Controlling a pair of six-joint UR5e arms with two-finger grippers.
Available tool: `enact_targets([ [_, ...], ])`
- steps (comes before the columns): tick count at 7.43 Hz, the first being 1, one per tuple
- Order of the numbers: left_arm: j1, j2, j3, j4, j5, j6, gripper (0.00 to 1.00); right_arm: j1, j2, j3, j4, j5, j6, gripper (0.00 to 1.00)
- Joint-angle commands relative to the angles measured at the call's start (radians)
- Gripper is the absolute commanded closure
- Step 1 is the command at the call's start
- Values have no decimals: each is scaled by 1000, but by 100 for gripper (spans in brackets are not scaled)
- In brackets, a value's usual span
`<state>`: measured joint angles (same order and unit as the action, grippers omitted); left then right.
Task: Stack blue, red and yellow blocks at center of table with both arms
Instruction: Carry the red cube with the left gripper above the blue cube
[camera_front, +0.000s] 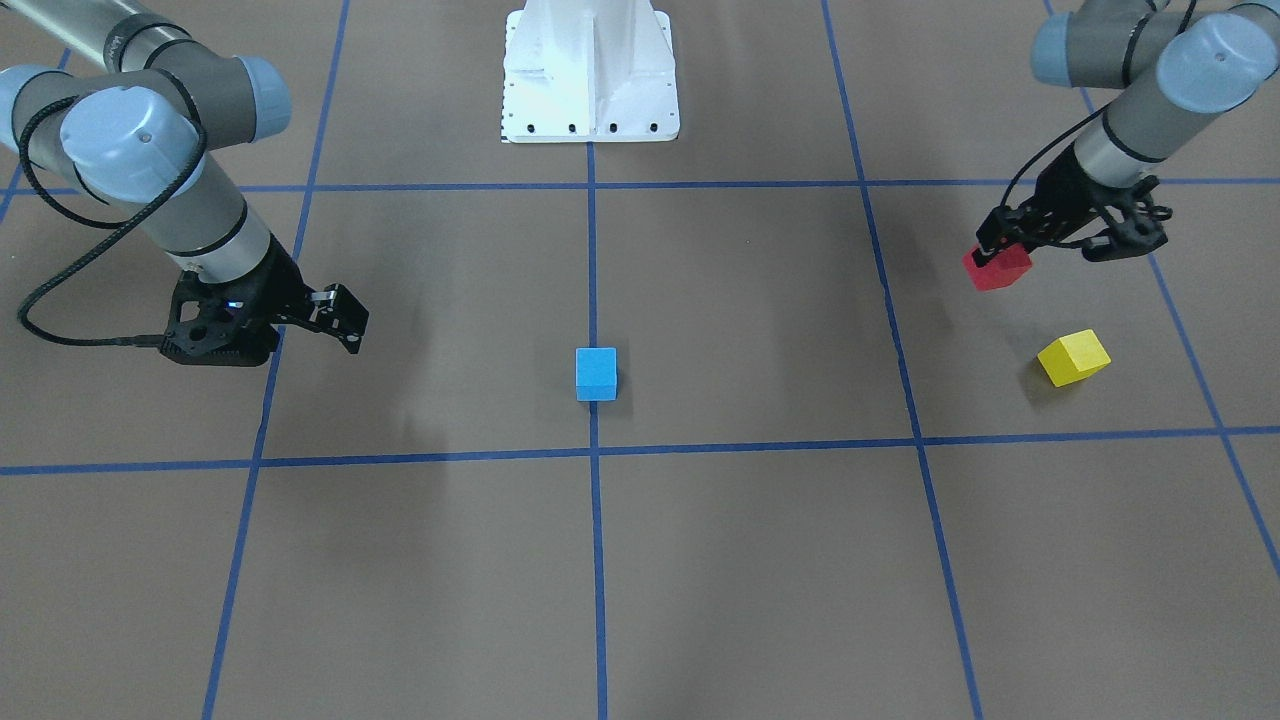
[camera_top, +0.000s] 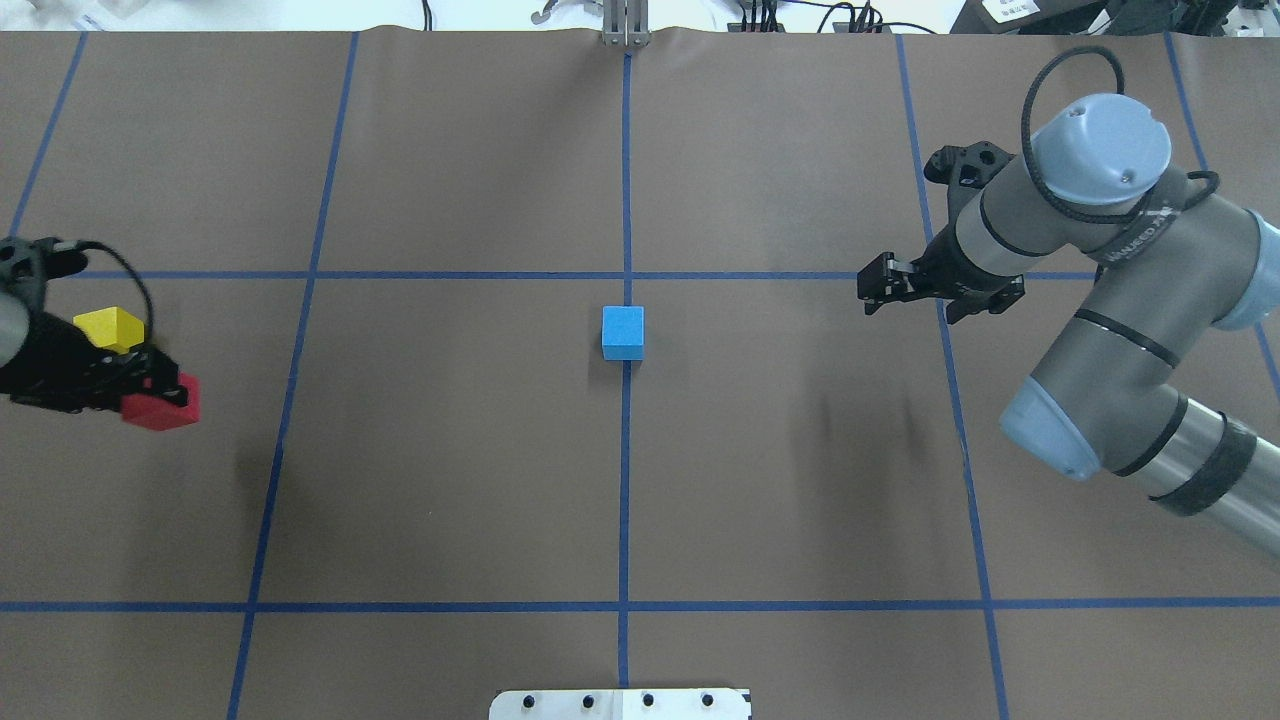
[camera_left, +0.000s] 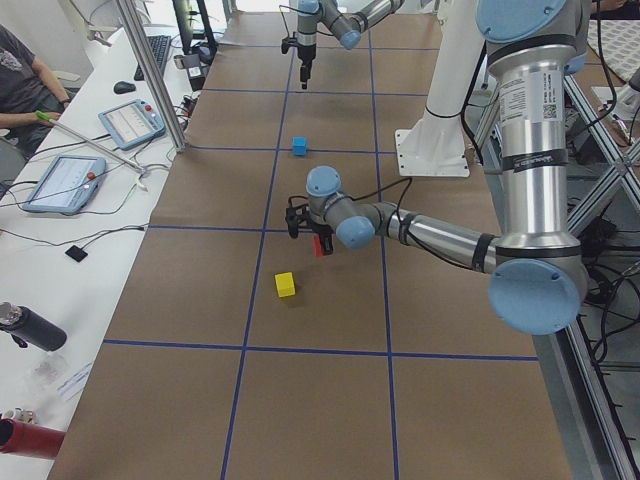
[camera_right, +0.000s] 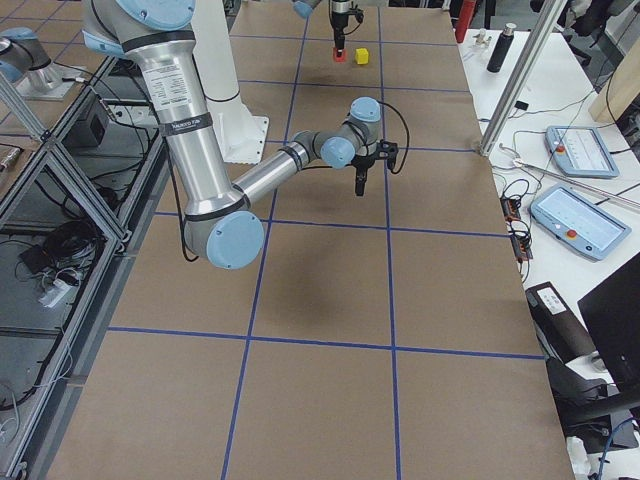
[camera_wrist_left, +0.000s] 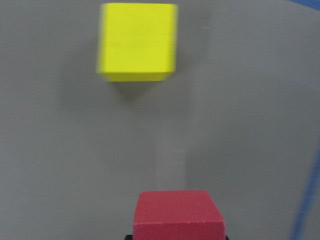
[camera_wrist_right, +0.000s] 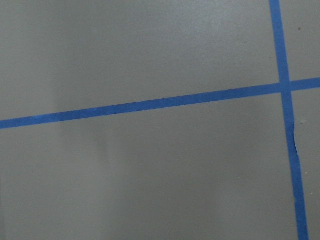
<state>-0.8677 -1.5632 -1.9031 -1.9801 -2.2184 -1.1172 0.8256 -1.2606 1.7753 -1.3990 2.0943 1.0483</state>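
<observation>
Left hand (camera_front: 1003, 252) is clamped on the red block (camera_front: 997, 268), well above the worktop (camera_front: 760, 560) and well out to the robot's left of the blue block (camera_front: 596, 374). Yellow block (camera_front: 1074, 357) sits near red, equally far from blue. Right hand (camera_top: 873, 288) is empty on blue's other side; its fingers are fully open. Suggested: carry red high, square it to blue, descend straight, release once seated. The cubes are matte, equal-sized and sharp-edged, so there is little offset tolerance.

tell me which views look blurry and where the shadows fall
Left wrist view: yellow block smeared at its edges, red block soft. Right wrist view: blue tape soft, no glare. Front-facing view: sharp, with faint shadows on the table.
</observation>
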Motion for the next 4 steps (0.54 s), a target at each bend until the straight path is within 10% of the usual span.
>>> enact_targets([
  [1, 65, -388, -7, 357, 9, 57, 100, 102, -86, -5, 0, 53, -175, 1],
  [4, 179, -812, 237, 561, 242, 53, 100, 188, -131, -45, -3, 81, -323, 1],
])
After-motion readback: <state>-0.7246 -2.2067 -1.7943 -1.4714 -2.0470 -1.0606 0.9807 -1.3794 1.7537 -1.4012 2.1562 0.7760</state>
